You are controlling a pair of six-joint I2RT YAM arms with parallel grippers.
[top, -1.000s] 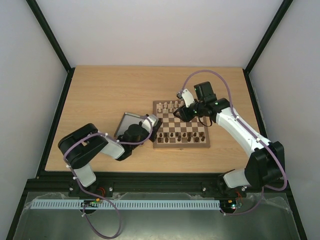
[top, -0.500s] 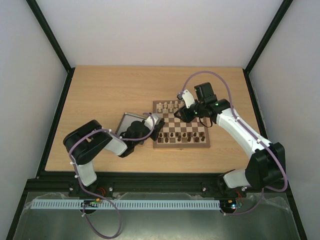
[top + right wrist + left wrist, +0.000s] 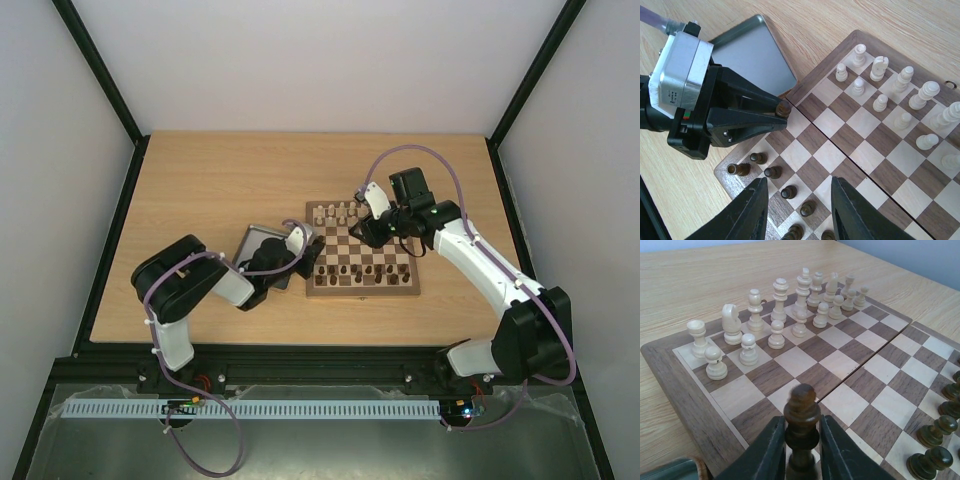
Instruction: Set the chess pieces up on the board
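Left claw (image 3: 802, 442) around half-hidden dark piece (image 3: 801, 412)

The table (image 3: 200, 190) is showing pale, matt wood grain. The board (image 3: 685, 390) is presenting smooth, satin-finished wood, the dark chess pieces (image 3: 801, 412) are gleaming with dark varnish, the tray (image 3: 755, 55) is shining as smooth grey metal, and the left claw (image 3: 781, 111) is showing matt dark plastic.

So there's a shiny grey metal tray (image 3: 752, 55) with rounded corners lying flat on the light wood-grain surface (image 3: 210, 180), cream-coloured pieces (image 3: 799, 320) standing upright in two neat rows, and plain white walls (image 3: 300, 60) all around.
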